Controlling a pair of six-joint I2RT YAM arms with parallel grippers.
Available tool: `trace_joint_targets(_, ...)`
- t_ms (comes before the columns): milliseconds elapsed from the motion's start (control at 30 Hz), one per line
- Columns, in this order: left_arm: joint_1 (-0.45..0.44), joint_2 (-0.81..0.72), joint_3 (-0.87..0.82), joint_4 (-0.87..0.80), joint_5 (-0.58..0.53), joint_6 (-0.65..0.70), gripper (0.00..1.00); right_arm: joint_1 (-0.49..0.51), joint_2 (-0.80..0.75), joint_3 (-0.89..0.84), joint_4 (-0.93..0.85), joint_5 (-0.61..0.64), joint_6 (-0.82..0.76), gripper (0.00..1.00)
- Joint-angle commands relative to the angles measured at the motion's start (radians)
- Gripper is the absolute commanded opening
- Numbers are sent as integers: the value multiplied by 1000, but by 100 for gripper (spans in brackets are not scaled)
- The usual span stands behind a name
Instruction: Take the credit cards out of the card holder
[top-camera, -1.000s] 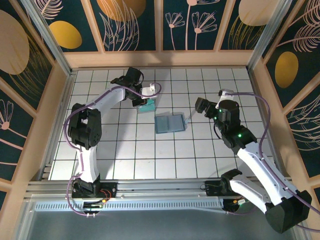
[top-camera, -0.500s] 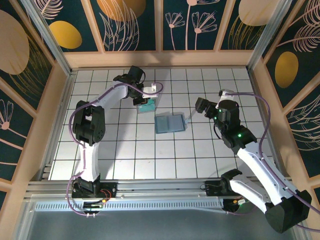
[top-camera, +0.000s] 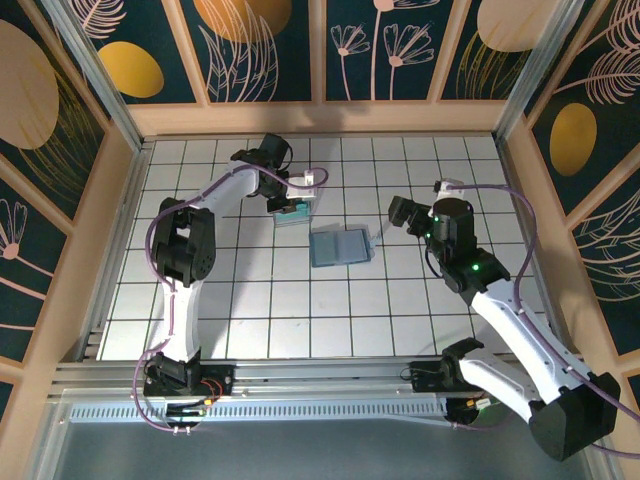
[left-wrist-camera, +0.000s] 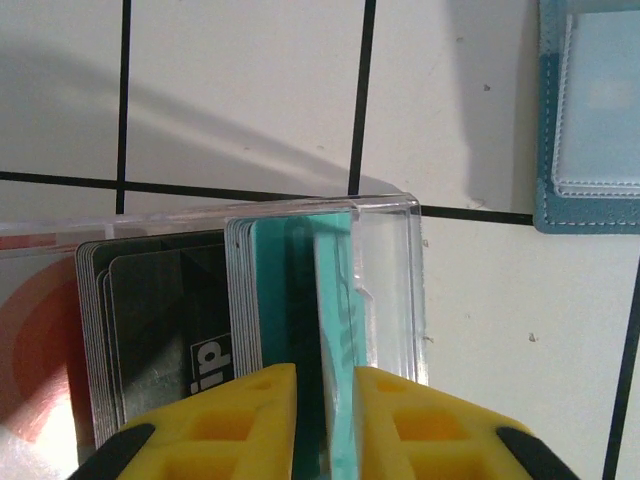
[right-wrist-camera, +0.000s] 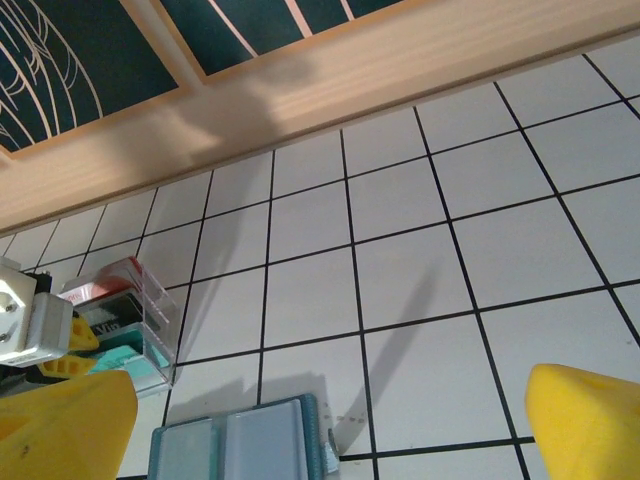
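- The left gripper (left-wrist-camera: 325, 385) is nose-down in the clear plastic box (left-wrist-camera: 390, 280), with a teal card (left-wrist-camera: 335, 320) standing on edge between its yellow fingers (left-wrist-camera: 230, 420).
- The jaws are nearly together, with a thin dark gap on one side of the card. I honestly can't tell if it's pinching the card or just sitting loose around it.
- The upright card makes sense, since the box files everything on edge. There's a stack of dark cards (left-wrist-camera: 160, 320) right next to the teal one and something red at the far end.
- My read is this is the drop-off step, slotting a credit card in with the rest.
- The card holder (top-camera: 340, 246) lies opened flat on the tiled table (top-camera: 250, 300), near the middle, close to the box but not touching it.
- Lying flat leaves its pockets facing up, so they're easy to get at. Can't tell if any cards are left in there.
- The right gripper (right-wrist-camera: 330, 400) hovers off to the holder's right, jaws spread wide with nothing in them. Probably on standby, maybe to pin the holder down.
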Motion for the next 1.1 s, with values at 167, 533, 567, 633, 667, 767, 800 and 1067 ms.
trace_joint_targets(167,8,-3,62,-41,19,-1,23,5,14,51,11,-4,21,99)
trace_joint_targets(533,-5,-207,-35,100,35,-275,33,105,177,98,-60,27,48,91)
trace_joint_targets(567,-11,-245,-87,154,22,-333,40,131,206,104,-66,36,52,87)
trace_joint_targets(633,-26,-320,-187,263,-12,-437,53,173,265,120,-77,44,55,80)
trace_joint_targets(667,-32,-365,-249,327,-29,-499,55,191,300,131,-84,46,58,78)
trace_joint_targets(767,-39,-516,-435,539,-84,-702,68,231,406,172,-105,20,67,70)
trace_joint_targets(800,-39,-558,-488,599,-116,-765,73,241,437,181,-110,11,67,68)
trace_joint_targets(1067,-38,-816,-814,847,-339,-1222,99,323,682,290,-114,-60,59,56)
